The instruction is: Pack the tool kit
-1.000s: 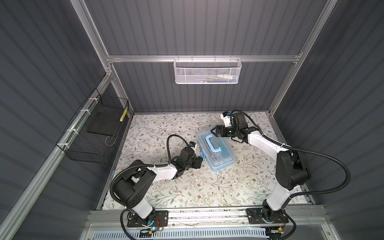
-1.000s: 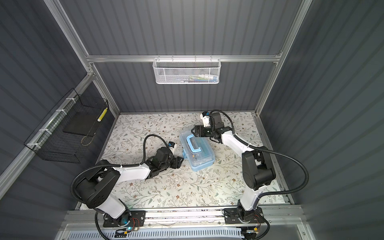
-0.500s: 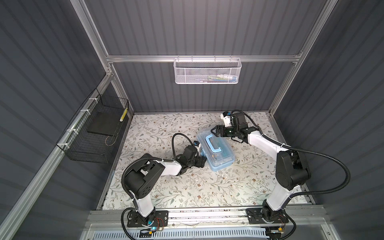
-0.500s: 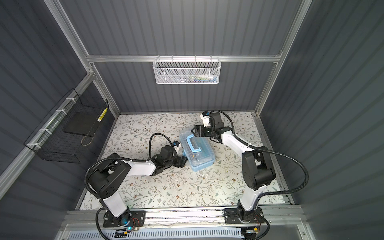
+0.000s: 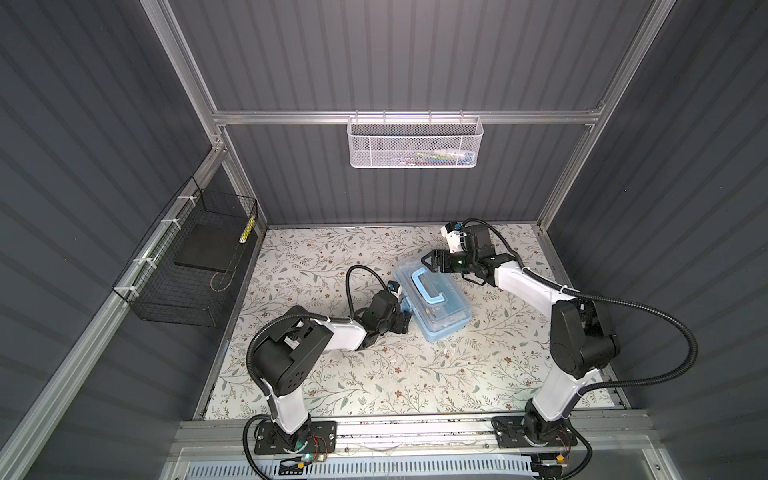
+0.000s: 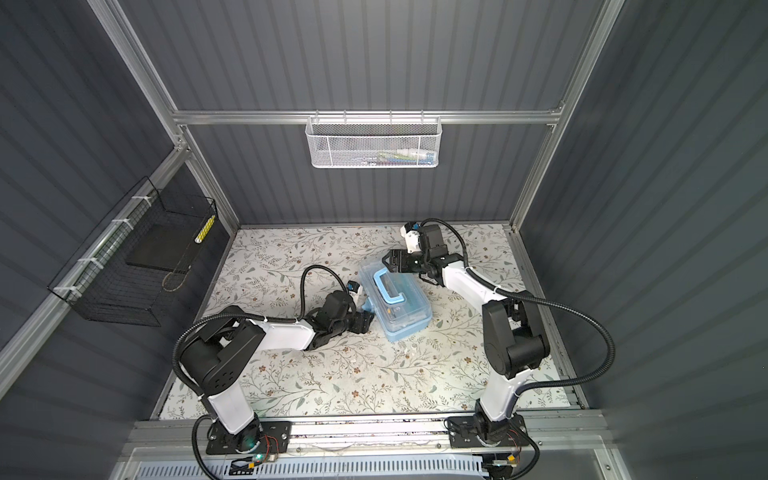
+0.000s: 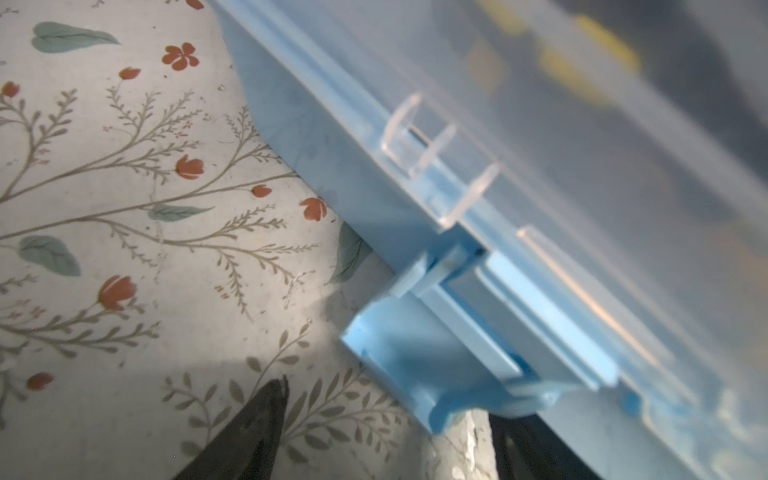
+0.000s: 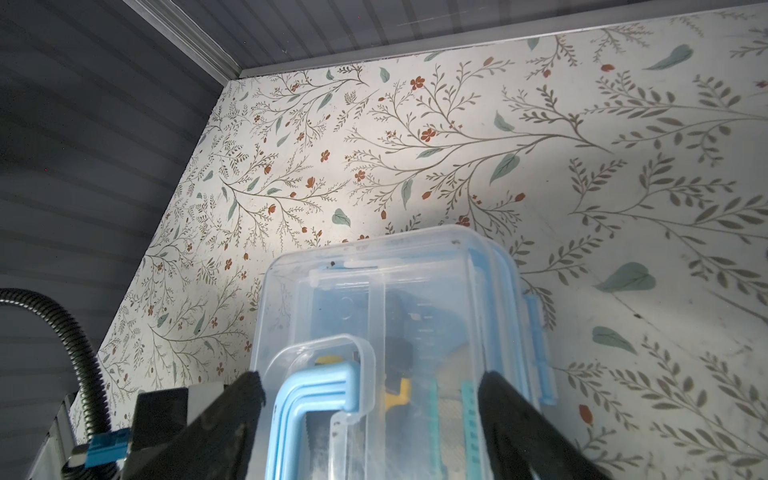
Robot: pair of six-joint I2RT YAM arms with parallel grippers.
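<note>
The blue tool box point(image 5: 446, 309) sits near the middle of the flowery table point(image 5: 374, 374), turned a bit on a slant. Its clear lid point(image 8: 415, 266) is down. The blue handle point(image 5: 430, 289) lies flat on top. Through the lid, the right wrist view shows some tools point(image 8: 395, 395) inside, in yellow, black and teal.

The left gripper point(image 5: 402, 323) is low on the table, just beside the long side of the box. Its 2 black fingers point(image 7: 257, 419) are wide apart and hold nothing. In the left wrist view a blue latch point(image 7: 415, 365) sticks out from the side of the box, in the gap between the 2 fingers. Bare table shows between 1 finger and the latch. The other finger is right by the box, but I cannot tell if it touches.

The right gripper point(image 5: 429, 262) is over the far end of the box, above the lid. It is wide open too, with 1 finger on each side of the end of the handle. It has nothing in its grip. I cannot tell if its fingers rest on the lid.

A white basket point(image 5: 415, 141) hangs on the back wall with a few small things in it. A black basket point(image 5: 187, 266) hangs on the left wall.
</note>
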